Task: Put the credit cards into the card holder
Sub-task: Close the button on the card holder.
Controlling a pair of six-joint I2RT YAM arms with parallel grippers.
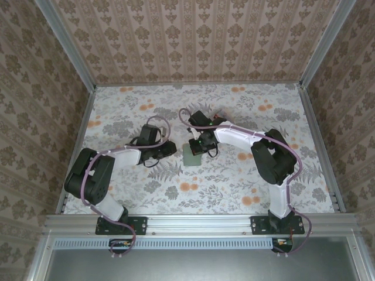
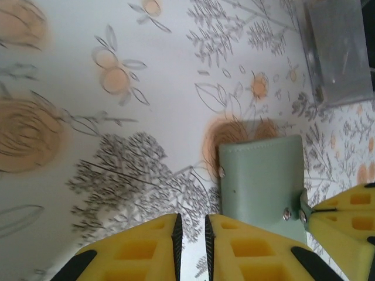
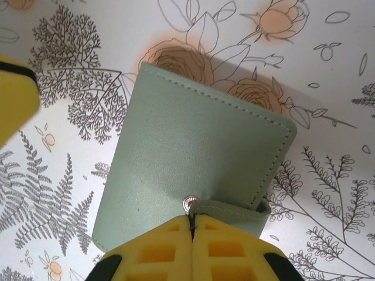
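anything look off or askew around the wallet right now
Nothing stands out. The flat grey-green rectangular wallet lies closed on the floral tablecloth, undamaged, with the right claw pinched shut on its snap strap.

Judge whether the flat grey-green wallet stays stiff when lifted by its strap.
Probably not: the flat grey-green wallet looks like soft stitched leather, so it may sag or swing from the snap strap that the right gripper pinches. Thin, so likely light.
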